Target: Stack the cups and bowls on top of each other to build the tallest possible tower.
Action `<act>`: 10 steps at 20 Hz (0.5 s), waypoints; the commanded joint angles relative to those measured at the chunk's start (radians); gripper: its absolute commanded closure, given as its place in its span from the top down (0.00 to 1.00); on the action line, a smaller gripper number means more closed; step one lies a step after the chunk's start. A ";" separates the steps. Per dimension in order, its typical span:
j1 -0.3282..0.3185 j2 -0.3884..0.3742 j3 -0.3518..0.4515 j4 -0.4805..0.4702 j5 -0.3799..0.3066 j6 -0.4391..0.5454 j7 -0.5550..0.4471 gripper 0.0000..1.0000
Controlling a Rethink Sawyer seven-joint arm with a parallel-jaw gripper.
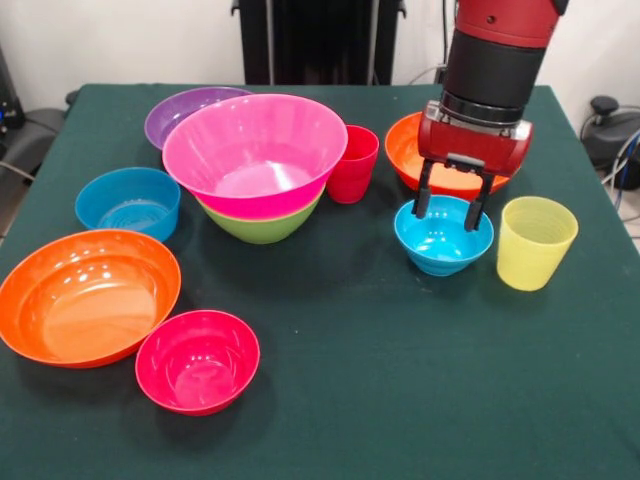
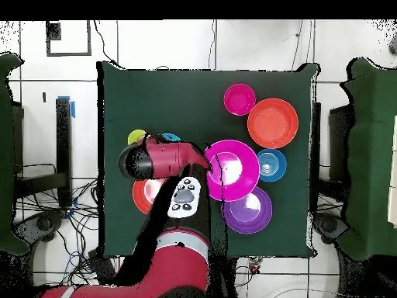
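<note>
Gripper of your red and black Sawyer arm hangs over the small glossy blue plastic bowl right of centre on the dark green table, its two dark fingers spread narrower than the bowl and dipped to rim level at either side; you cannot tell from either view whether they touch the rim, and they hold nothing. Just right of that bowl stands the translucent yellow ribbed tumbler, upright and close to the table's right edge. Behind the gripper sits a wide orange plastic bowl, partly hidden by the wrist. At centre you see the tower: the large pink plastic bowl nested in the green bowl, with the glossy red tumbler just beside its right rim and the purple bowl tucked behind its left. Left of the tower rests a second small blue bowl; nearer the camera the other wide orange bowl sits near the table's left edge, touching or nearly touching the small red-pink bowl. Open cloth stretches across the near right of the table. From overhead, the arm covers the yellow tumbler and blue bowl only partly.
</note>
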 commanded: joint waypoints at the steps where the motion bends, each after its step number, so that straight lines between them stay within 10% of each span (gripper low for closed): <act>1: 0.056 0.037 0.007 0.005 0.046 -0.013 0.185 1.00; 10: 0.226 0.107 -0.221 -0.007 0.308 0.033 0.441 1.00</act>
